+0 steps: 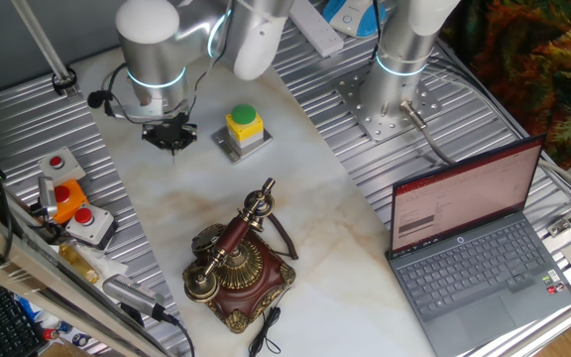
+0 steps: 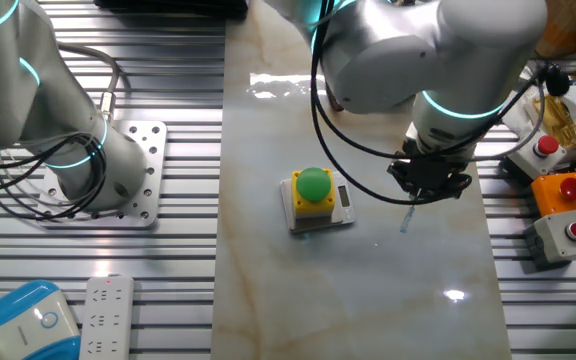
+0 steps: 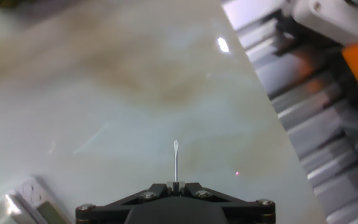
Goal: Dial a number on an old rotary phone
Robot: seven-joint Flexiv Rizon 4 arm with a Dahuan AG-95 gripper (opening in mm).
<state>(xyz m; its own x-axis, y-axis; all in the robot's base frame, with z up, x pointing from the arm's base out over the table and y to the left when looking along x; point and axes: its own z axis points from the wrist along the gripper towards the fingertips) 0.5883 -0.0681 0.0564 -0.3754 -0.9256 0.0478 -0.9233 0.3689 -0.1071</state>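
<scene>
Old rotary phone point(image 1: 238, 263) sitting at roughly 6 o'clock on the pale marble bench point(image 1: 295, 198) in one fixed view, dark red-brown base with brass trim, handset lying on the cradle and pointing up toward 1 o'clock. Black cord trailing off the base at the near edge. Not visible at all in the other fixed view or the hand view.

Gripper point(image 1: 171, 145) hanging over bare marble at about 10 o'clock from the phone, well apart from it, nothing touching. Jaws clenched on a thin metal pin point(image 3: 176, 160) that sticks straight out from between them, seen clearly in the hand view as a slim rod with a slightly flattened tip. Same pin poking down below the gripper point(image 2: 426, 188) in the other fixed view, tip above the marble; contact with the surface impossible to judge.

Yellow box with a green button point(image 1: 243, 125) just to the 3 o'clock side of the gripper in one fixed view, on a small grey plate. Grey boxes with red buttons point(image 1: 67, 198) plus an orange one off at 9 o'clock on the ribbed metal. Open laptop point(image 1: 474, 243) at 3 o'clock of the phone. Second arm base point(image 1: 390, 84) bolted down at 1 o'clock.
</scene>
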